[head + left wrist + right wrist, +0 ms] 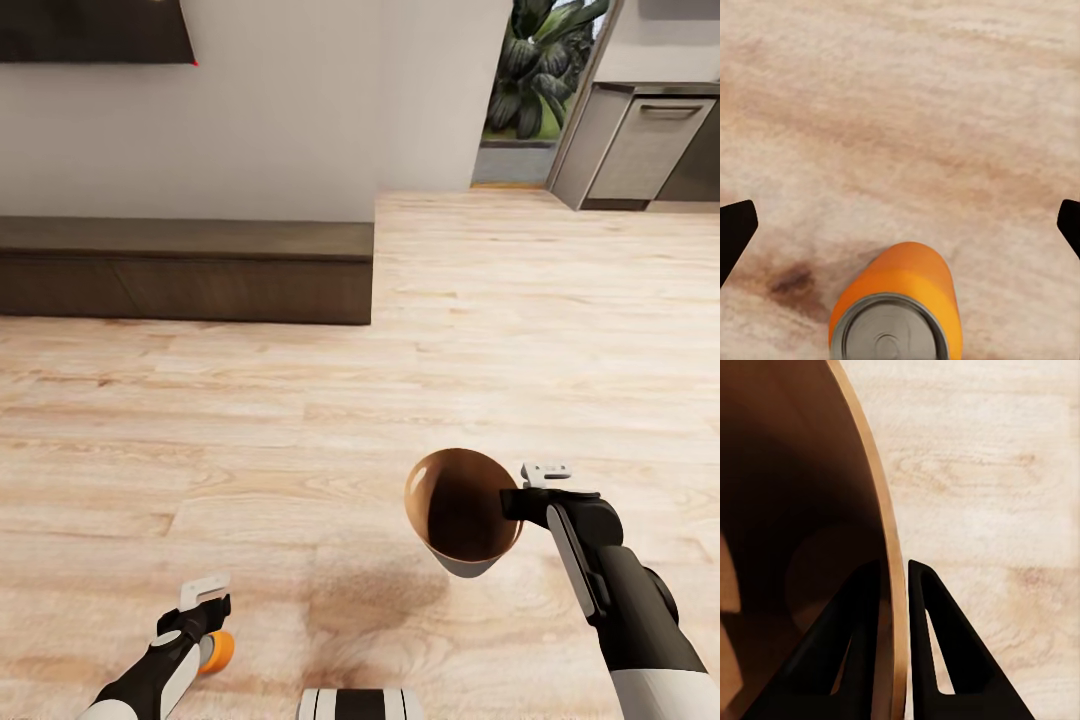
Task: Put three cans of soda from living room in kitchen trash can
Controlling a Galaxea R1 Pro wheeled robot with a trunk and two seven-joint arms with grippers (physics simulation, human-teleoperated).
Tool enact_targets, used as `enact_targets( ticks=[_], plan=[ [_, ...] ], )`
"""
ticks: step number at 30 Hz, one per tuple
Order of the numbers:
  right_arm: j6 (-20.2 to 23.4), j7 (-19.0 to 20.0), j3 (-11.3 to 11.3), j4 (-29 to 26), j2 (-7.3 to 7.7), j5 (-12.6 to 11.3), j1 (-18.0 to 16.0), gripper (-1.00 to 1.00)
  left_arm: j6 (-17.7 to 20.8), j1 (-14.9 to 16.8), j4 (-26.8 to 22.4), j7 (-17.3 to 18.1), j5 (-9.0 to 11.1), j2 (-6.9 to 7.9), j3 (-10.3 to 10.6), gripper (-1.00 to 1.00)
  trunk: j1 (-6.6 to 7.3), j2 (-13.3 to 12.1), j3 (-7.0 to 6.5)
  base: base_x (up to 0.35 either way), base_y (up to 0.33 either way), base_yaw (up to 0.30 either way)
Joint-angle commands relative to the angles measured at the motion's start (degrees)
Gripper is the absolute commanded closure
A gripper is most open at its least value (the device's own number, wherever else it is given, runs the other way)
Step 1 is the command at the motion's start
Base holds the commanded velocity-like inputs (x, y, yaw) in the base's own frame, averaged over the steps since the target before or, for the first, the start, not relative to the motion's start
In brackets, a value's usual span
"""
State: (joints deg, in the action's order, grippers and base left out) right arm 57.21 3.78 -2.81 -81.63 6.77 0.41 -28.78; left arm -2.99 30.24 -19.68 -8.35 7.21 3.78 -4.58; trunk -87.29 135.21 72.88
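Head view: right gripper (515,497) pinches the rim of the tash can (462,510), one finger inside the wall, one outside, bin tilted and carried above the wood floor (300,420). Left gripper (205,600) is empty above an orange can of soda (218,650) on the floor; its fingers stand wide in the left wrist view. Kitchen (640,150) lies ahead-right. Advice: keep the bin's mouth upward and bring the can over it before letting go.
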Motion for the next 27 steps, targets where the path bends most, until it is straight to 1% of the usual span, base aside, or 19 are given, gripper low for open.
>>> enact_targets(
  ticks=[1, 27],
  plan=[
    [0.0, 0.3, 0.0, 0.0, -0.01, -0.7, 0.0, 1.00, 0.0, 0.0, 0.0, 0.0, 0.0, 0.00, 0.0, -1.00, 0.01, 0.0, 0.09, 0.000, 0.000, 0.000],
    [0.0, 0.3, 0.0, 0.0, -0.01, -0.7, 0.0, 1.00, 0.4, 0.0, -0.7, 0.0, 0.0, -0.09, 0.2, -1.00, 0.01, 0.0, 2.44, 0.000, 0.000, 0.000]
  ],
)
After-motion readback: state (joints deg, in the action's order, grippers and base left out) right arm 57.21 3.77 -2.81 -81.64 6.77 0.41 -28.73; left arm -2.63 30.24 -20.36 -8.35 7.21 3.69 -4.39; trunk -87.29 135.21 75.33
